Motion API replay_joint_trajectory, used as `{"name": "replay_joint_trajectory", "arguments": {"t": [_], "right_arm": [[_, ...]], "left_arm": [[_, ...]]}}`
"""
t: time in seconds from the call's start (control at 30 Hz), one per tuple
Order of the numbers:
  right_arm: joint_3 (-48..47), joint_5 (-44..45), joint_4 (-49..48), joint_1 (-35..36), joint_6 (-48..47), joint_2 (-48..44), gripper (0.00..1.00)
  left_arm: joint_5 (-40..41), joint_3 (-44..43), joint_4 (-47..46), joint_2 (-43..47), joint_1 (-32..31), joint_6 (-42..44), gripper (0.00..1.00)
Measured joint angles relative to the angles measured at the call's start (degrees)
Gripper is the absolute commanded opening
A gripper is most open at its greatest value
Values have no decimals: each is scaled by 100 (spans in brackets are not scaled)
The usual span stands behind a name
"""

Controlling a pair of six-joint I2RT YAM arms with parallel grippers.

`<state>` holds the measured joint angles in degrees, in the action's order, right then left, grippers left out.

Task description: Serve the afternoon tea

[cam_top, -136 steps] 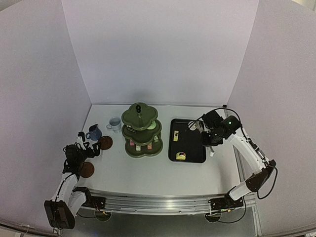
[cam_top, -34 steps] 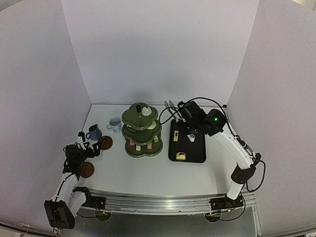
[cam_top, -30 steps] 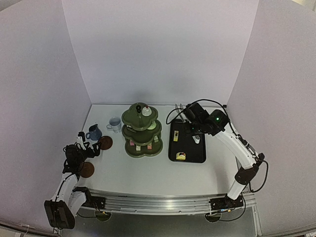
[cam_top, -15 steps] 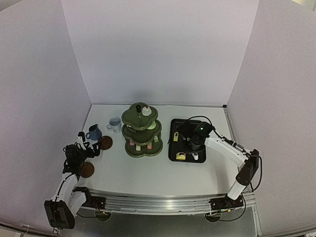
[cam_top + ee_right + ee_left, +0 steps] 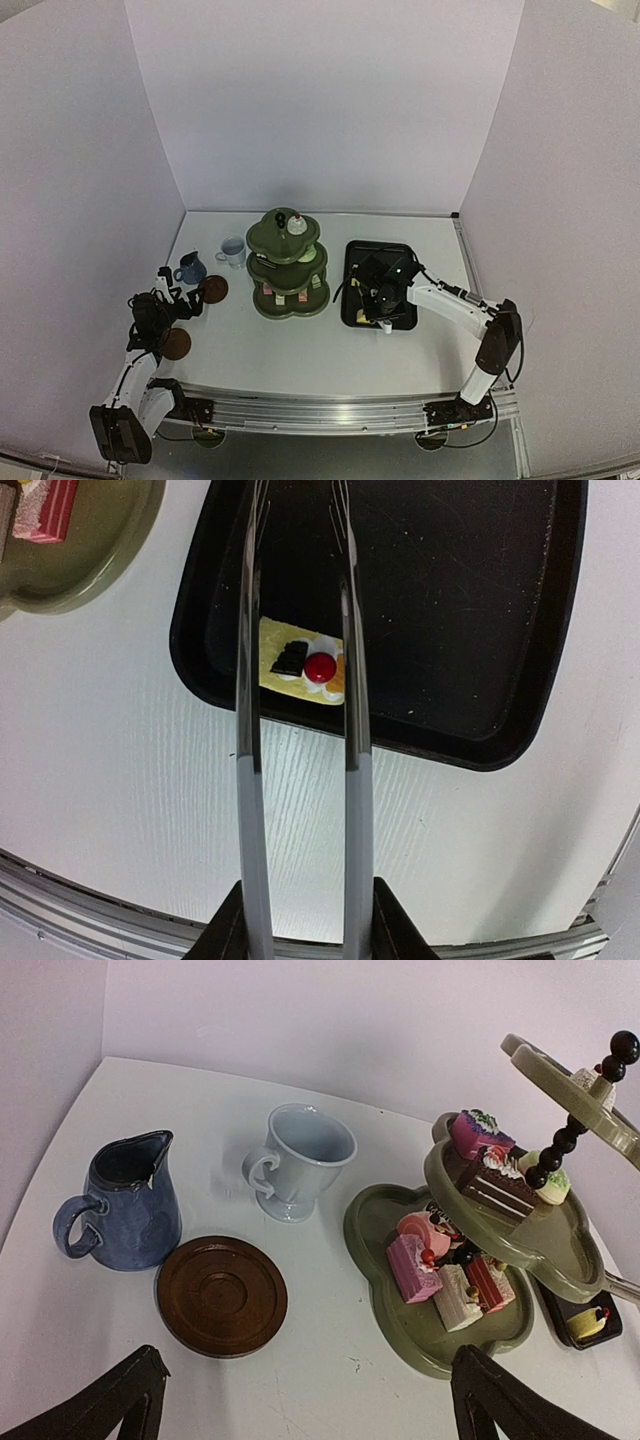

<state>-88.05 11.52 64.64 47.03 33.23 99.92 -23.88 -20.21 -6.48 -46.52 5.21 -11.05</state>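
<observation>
My right gripper (image 5: 305,920) is shut on the metal tongs (image 5: 248,710), low over the front of the black tray (image 5: 450,610). A yellow cake (image 5: 305,665) with a red cherry lies on the tray and shows between the two tong arms. The dark green three-tier stand (image 5: 287,262) holds several small cakes (image 5: 440,1265). The dark blue jug (image 5: 125,1205), the pale mug (image 5: 305,1160) and a brown saucer (image 5: 222,1295) stand left of the stand. My left gripper (image 5: 310,1400) is open, near the table's left edge, holding nothing. A second saucer (image 5: 176,344) lies beside the left arm.
The stand's bottom tier (image 5: 90,540) lies close to the tray's left side. The table's front edge runs just behind the tongs' handles. White walls close in the table on the left, back and right.
The right arm has swung the tongs from beside the stand's top down to the tray's front, over the yellow cake. A white cake now sits on the top tier. The left arm is still.
</observation>
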Motion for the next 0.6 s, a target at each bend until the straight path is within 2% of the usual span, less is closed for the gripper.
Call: {"name": "replay_joint_trajectory", "arguments": {"t": [0.6], "right_arm": [[-115,-80,-197,0,42,639,35]], "left_arm": [[0,0,-7,1,0,2,100]]}}
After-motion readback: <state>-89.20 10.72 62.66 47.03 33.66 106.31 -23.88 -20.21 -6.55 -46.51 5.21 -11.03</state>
